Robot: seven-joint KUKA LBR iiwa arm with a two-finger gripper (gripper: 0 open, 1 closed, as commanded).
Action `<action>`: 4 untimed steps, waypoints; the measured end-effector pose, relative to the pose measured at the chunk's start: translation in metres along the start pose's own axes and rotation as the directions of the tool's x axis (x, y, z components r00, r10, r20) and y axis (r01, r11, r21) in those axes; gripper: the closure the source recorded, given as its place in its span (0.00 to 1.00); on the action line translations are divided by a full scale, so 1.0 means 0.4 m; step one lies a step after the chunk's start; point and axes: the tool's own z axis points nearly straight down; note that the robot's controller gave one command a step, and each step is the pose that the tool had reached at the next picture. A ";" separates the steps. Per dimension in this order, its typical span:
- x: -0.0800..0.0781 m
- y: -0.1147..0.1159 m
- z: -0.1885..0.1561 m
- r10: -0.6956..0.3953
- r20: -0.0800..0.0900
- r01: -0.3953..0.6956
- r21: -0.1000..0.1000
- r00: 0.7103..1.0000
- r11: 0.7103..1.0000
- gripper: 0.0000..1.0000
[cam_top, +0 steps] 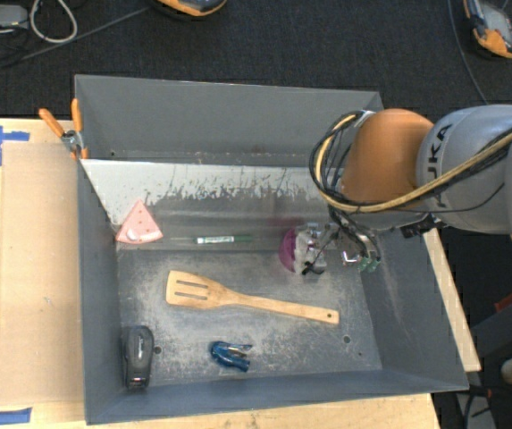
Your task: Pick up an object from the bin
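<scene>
Robot lab: cabled arm (459,164), metal bin (229,119).

Light's overhead, fairly even across the bin (238,119). Bright washed-out glare band low on its far wall, and the wall above that sits in shade. The wooden spatula (247,300) on the bin's bottom throws only a thin, soft shadow. There's a soft highlight on the orange cover (381,155) at the bin's right. The floor (264,34) beyond the bin is dark.

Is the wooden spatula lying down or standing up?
Lying down. The wooden spatula lies flat on the floor of the bin, with its slotted blade to the left and its handle end to the right.
</scene>
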 end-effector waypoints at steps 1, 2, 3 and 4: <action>0.001 -0.012 0.009 0.034 0.008 -0.034 -0.001 0.999 0.999 1.00; 0.017 -0.012 -0.011 0.023 0.000 -0.023 -0.001 1.000 1.000 1.00; 0.005 -0.009 -0.031 0.002 0.006 -0.002 -0.001 1.000 1.000 1.00; 0.029 -0.006 -0.021 0.019 -0.001 -0.019 -0.002 1.000 1.000 0.00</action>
